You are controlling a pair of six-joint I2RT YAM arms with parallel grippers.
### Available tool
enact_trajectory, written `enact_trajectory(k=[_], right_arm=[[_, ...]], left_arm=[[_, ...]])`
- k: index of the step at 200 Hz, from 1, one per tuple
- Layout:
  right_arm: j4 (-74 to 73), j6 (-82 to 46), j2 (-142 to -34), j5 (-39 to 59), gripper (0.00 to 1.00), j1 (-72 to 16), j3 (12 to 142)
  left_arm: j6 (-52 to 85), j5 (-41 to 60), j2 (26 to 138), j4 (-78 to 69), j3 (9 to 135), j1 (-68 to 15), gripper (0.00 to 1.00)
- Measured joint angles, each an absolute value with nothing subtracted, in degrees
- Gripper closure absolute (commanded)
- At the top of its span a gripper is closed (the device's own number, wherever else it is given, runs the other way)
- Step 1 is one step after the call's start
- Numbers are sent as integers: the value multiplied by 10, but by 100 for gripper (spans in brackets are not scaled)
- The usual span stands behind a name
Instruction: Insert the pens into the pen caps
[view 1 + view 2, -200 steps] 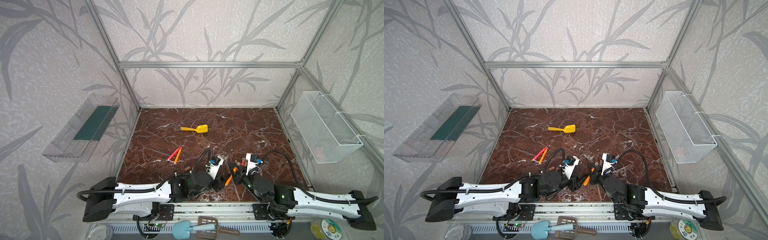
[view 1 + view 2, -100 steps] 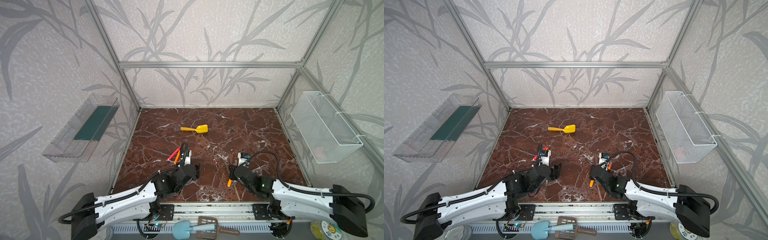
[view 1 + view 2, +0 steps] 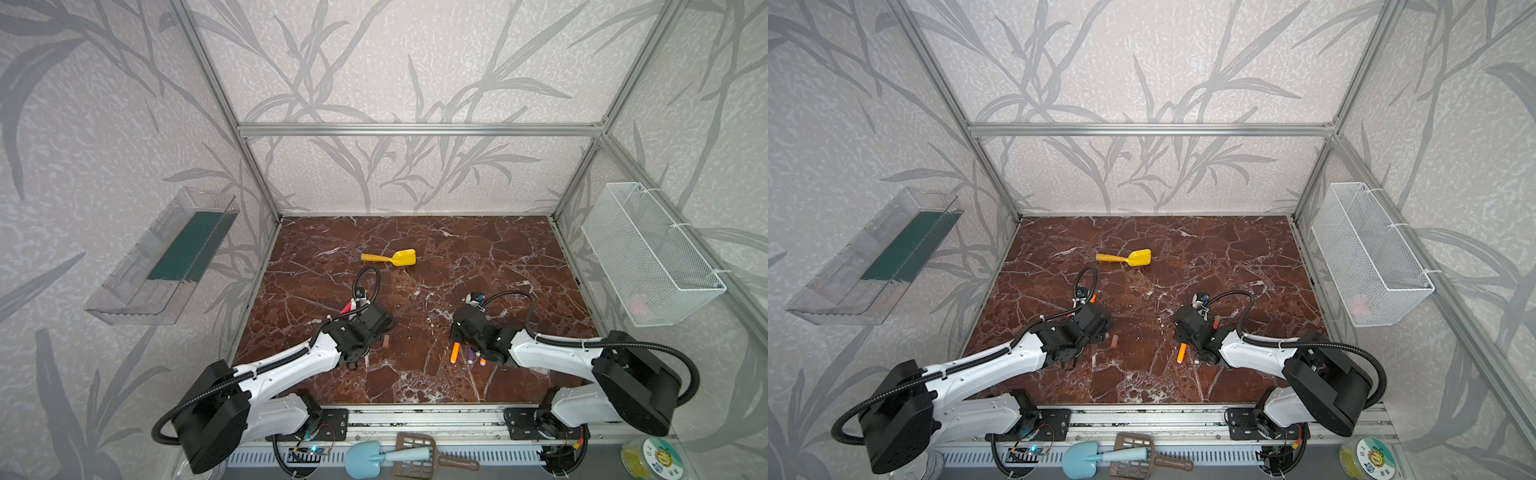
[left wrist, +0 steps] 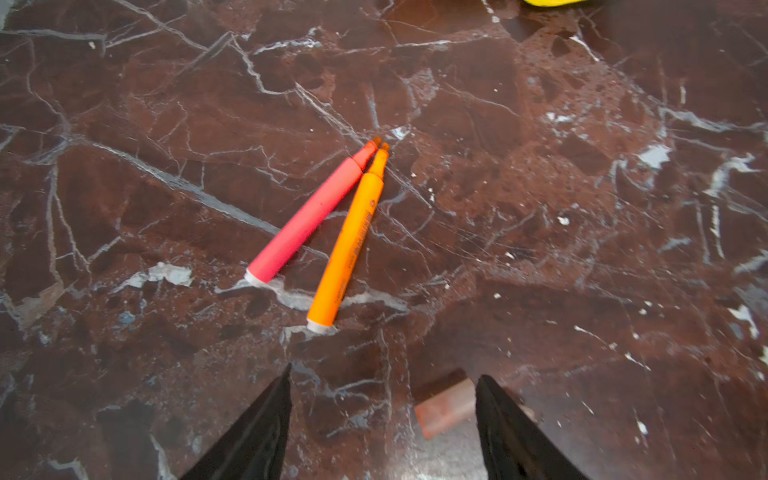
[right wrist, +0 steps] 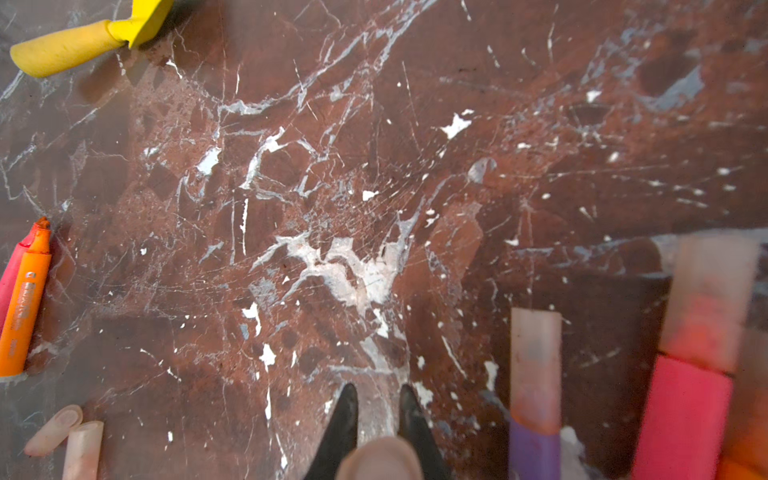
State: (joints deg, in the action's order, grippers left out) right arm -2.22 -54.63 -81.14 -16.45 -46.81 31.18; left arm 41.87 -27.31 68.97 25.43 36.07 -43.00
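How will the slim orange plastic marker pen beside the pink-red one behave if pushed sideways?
Likely rolls: the orange marker pen is a round barrel lying flat on the polished marble tabletop. Probably stiff and light: a slim hard-plastic stick. A sideways push would likely shift the pink-red marker pen too, as their tips look to touch.

Soft even light, faint shadows, crisp top views; right wrist view's nearest pens [image 5: 683,419] blurry

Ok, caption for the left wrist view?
Open left gripper, translucent pinkish pen cap beside one fingertip; pink-red pen and orange pen lie ahead on brown marble tabletop.
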Motion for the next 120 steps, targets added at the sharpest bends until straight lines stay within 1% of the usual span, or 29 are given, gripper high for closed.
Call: enact_trajectory(k=[22, 44, 84, 120], right_arm=[[-7, -545, -825, -160, 84, -464, 326], [12, -540, -832, -164, 80, -464, 337], [55, -531, -845, -181, 78, -462, 340], [70, -527, -843, -197, 69, -462, 341]], left_arm=[[400, -250, 720, 251, 374, -385, 29], [388, -234, 762, 248, 391, -354, 31], [380, -221, 825, 245, 427, -328, 35], [374, -206, 848, 235, 437, -313, 35]])
